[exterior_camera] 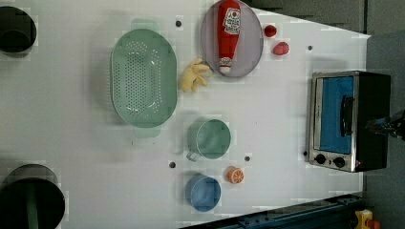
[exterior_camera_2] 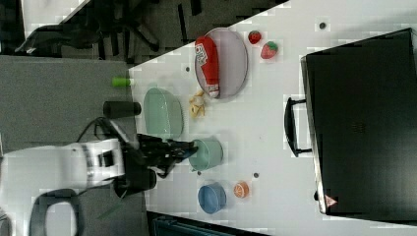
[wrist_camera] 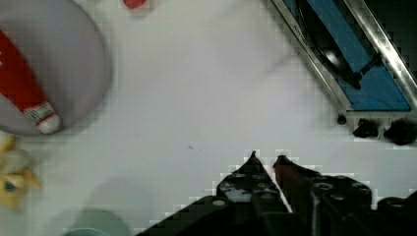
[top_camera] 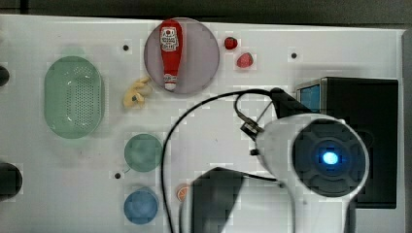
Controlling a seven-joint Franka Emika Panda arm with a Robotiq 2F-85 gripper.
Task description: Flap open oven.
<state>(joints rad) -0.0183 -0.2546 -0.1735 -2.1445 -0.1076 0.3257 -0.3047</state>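
Oven [exterior_camera: 351, 121] stands at the left view's right on the white counter [exterior_camera: 267, 109], door closed, preceded leftward by colander [exterior_camera: 143, 78] and cup [exterior_camera: 210, 139]. Rigid and heavy, it likely stays put; the bar handle [exterior_camera: 346, 116] is the hold. Claw [wrist_camera: 266, 158] hangs nearly clenched, grasping nothing.

Ketchup bottle [exterior_camera: 229, 34] on grey plate [exterior_camera: 255, 43], green colander [exterior_camera: 143, 76] beside.

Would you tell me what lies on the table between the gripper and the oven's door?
Nothing: in the wrist view, bare white table separates the gripper from the oven, whose door is not yet opened.
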